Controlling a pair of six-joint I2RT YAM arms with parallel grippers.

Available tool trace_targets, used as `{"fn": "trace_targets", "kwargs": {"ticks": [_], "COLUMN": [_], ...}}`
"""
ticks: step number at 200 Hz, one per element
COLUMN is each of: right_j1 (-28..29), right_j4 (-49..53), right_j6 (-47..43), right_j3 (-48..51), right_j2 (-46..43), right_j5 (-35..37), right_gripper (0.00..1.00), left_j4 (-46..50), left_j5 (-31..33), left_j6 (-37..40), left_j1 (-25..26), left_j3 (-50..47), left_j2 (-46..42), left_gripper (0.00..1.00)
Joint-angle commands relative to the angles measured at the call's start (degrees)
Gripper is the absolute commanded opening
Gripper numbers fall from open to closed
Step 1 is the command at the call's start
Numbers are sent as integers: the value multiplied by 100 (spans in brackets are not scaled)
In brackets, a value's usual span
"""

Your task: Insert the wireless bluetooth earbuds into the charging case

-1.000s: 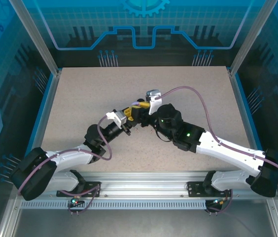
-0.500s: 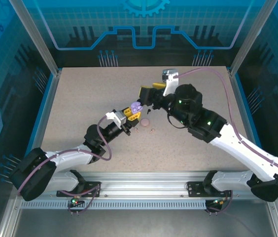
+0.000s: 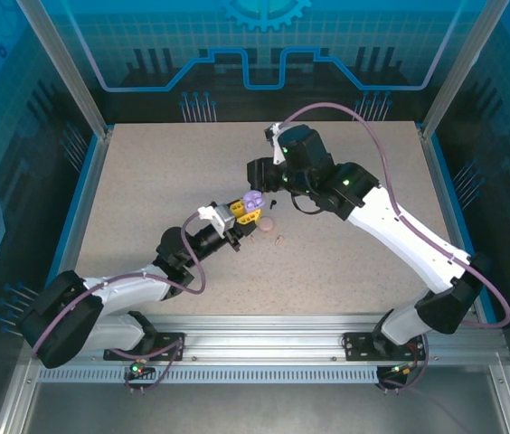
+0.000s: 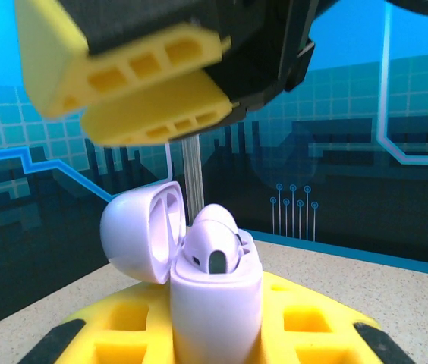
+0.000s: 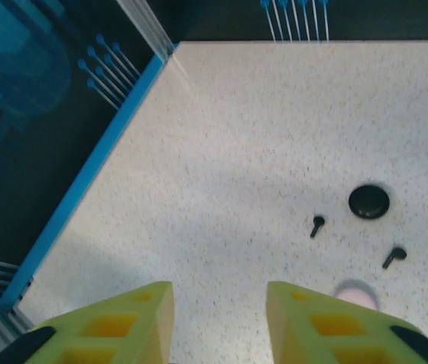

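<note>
Withdrawn from case: right gripper, yellow ribbed fingers apart, empty. Left gripper jaws clamped on glossy lilac case; domed lid open, lilac earbud seated inside. Black earbuds on speckled table beyond right jaws.

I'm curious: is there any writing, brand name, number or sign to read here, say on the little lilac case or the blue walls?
No readable text in any view.
Lilac round charging case: plain shell, no logo or letters.
Blue back wall: a gear drawing and circuit-style lines, no words.
Black round case: no visible mark.
</note>
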State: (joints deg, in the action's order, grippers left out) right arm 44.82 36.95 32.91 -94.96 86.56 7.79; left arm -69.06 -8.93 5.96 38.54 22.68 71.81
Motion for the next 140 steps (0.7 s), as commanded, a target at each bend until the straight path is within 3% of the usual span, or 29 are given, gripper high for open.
{"fn": "trace_targets", "kwargs": {"ticks": [1,81,140], "right_j1": [-37,432,479], "right_j4": [409,638,220], "right_j6": [-37,-135,239], "right_j3": [-199,513,1387], "right_j2": [77,-360,-1479], "right_j5": [-341,-401,-16], "right_gripper": [32,15,14], "left_j4": [-34,15,107], "left_j5": [-131,1,-4], "left_j6": [-4,2,81], "left_j1": [43,46,46], "left_j3": [0,88,88], "left_j2": [-184,-194,-295], "left_gripper": [0,0,0]}}
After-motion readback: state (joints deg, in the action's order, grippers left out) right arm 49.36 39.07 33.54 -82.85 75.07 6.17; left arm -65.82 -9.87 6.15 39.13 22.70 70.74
